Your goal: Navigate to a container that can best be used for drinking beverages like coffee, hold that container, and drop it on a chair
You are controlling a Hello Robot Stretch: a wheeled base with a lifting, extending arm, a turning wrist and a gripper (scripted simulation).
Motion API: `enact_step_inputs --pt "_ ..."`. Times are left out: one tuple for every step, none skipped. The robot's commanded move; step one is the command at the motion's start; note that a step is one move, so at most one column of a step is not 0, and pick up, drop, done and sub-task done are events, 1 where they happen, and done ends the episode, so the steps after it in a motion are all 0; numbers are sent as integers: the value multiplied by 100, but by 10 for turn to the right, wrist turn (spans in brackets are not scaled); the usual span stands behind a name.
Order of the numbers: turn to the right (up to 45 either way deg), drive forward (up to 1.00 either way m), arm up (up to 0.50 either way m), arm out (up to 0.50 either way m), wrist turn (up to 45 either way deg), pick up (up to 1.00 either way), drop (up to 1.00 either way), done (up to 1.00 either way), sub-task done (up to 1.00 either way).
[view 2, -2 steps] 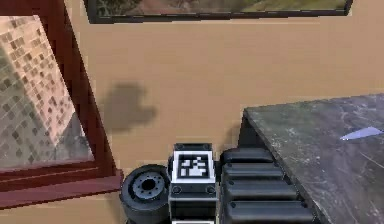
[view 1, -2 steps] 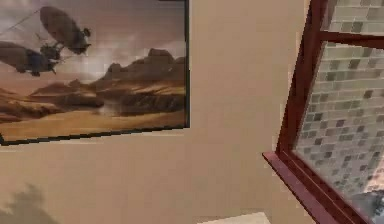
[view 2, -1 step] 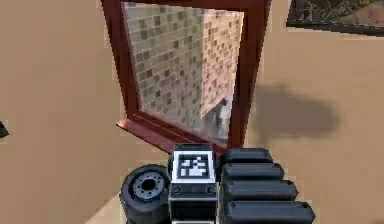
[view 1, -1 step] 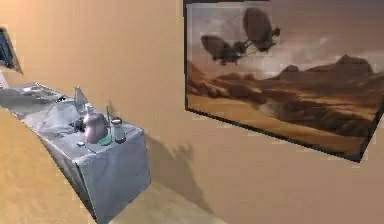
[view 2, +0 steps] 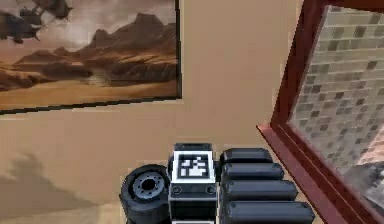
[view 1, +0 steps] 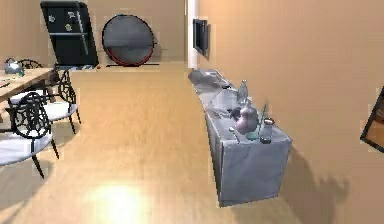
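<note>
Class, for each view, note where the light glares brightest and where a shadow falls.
Forward view: bright glare on the light wooden floor near the bottom edge; the long grey marble-patterned sideboard throws a dark shadow onto the tan wall beside it. Arm side view: a soft grey shadow on the beige wall below the framed desert landscape painting.

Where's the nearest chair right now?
At the forward view's left edge: a dark-framed, white-seated chair beside the wooden table, across the floor from the grey sideboard.
</note>
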Motion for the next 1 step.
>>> enact_step_inputs --pt "-390 0 0 0 0 0 0 0 0"
